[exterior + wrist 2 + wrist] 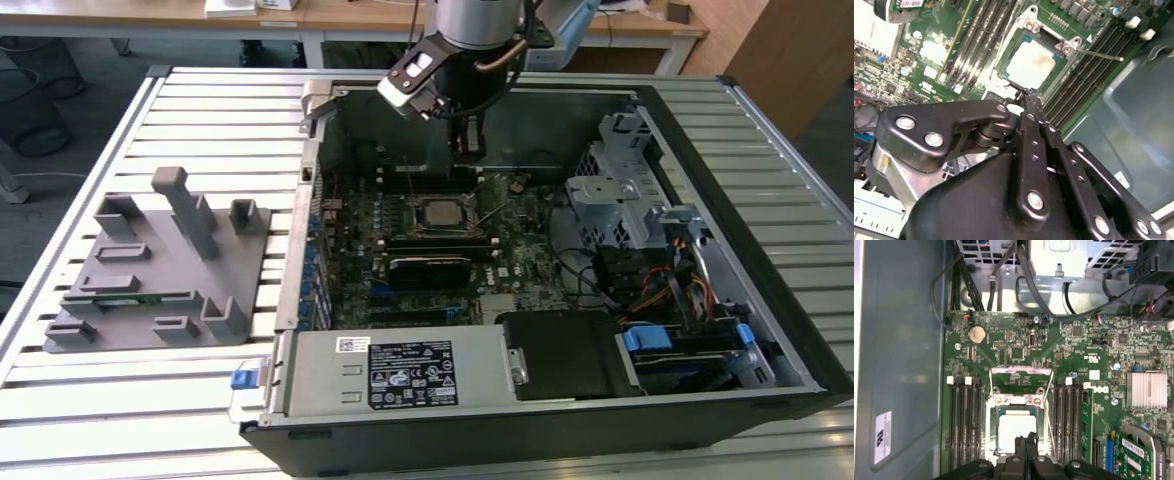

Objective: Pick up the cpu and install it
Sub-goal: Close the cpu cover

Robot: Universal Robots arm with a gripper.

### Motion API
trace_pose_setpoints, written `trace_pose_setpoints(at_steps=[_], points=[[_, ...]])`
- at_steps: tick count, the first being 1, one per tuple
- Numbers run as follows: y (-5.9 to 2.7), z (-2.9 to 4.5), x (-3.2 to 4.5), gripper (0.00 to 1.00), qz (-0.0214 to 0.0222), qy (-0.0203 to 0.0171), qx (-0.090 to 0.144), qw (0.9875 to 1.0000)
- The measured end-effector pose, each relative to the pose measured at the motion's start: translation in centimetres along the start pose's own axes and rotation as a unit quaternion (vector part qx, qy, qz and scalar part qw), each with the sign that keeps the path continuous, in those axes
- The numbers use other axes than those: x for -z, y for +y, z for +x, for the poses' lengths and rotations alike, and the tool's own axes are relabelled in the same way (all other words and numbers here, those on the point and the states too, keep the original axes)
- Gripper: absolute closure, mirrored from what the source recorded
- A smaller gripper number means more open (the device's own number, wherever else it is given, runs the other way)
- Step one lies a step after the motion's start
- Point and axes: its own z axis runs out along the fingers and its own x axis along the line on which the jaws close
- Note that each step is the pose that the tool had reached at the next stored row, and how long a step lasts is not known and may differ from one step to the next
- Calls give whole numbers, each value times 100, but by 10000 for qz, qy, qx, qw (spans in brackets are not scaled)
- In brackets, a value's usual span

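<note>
The hand (467, 150) hangs inside the open black computer case (534, 435), just above the middle of the green motherboard (521, 260). In both wrist views its two black fingers are pressed together at the tips, with nothing between them. Right below those tips sits the small flat square cpu with its pale silvery metal top (1016, 432). It lies flat inside the square black-and-metal socket frame (1019, 400), and as far as I can see no cover is folded over it.

I'd judge that chip to be light, stiff and rather slick on its metal face. Its underside and the socket beneath are probably delicate. The sensible hold would be across two opposite edges, kept level, never pressing down on the top.

Over on the exterior view's left, close beside the case, a grey plastic tray with upright blocks (80, 270) stands on the slatted metal tabletop (160, 400). A long thin green memory stick (134, 297) lies in one of its near slots. I cannot tell what the others hold.
</note>
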Motion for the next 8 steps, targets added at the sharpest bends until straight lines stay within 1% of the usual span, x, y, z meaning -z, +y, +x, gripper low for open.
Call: trace_pose_setpoints(at_steps=[2,6,8], points=[[0,-11,5,89,1,-1,0,10000],[1,-14,67,89,0,0,0,10000],[1,-17,67,89,0,3,0,10000]])
